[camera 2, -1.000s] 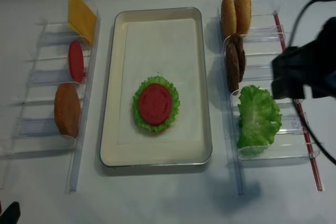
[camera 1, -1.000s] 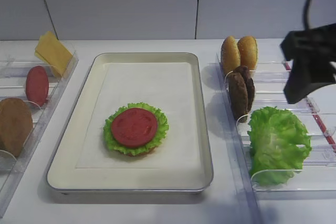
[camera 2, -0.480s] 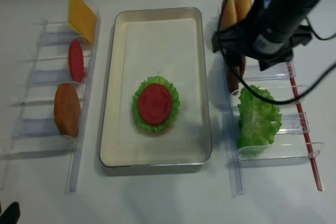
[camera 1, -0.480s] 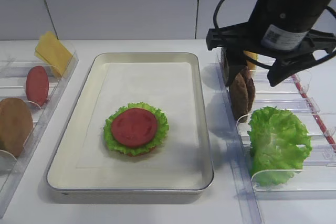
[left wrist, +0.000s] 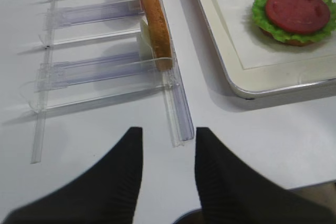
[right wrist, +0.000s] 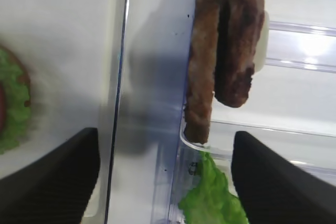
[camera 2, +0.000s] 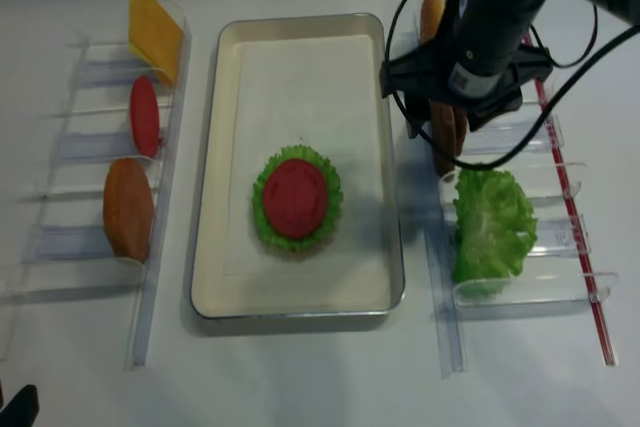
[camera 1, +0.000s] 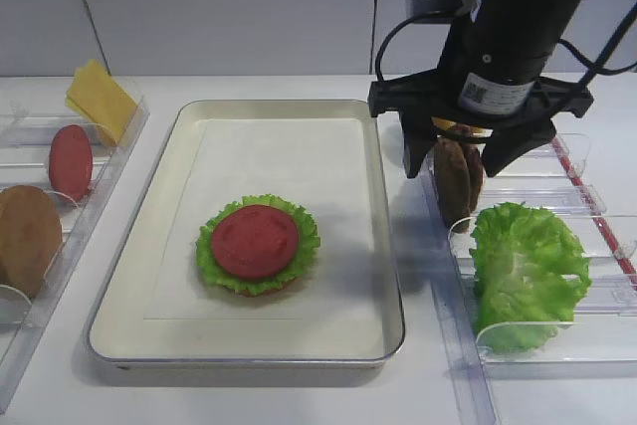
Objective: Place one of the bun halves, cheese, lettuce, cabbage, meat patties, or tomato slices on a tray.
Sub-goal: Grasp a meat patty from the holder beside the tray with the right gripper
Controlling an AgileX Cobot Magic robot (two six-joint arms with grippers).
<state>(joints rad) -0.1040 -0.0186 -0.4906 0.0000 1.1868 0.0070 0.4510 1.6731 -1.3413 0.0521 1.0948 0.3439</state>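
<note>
The right gripper [camera 1: 453,158] hangs wide open astride the meat patties [right wrist: 226,51] — the pick step. Next: descend, close on one patty — probably the nearer — and carry it to the tray [camera 1: 388,276].

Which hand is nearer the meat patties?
Right. The right hand hangs open directly over the meat patties; the left hand sits far across, beyond the tray.

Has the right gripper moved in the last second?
Yes. The right gripper swung left from the frame's right edge and now straddles the meat patties, jaws open.
</note>
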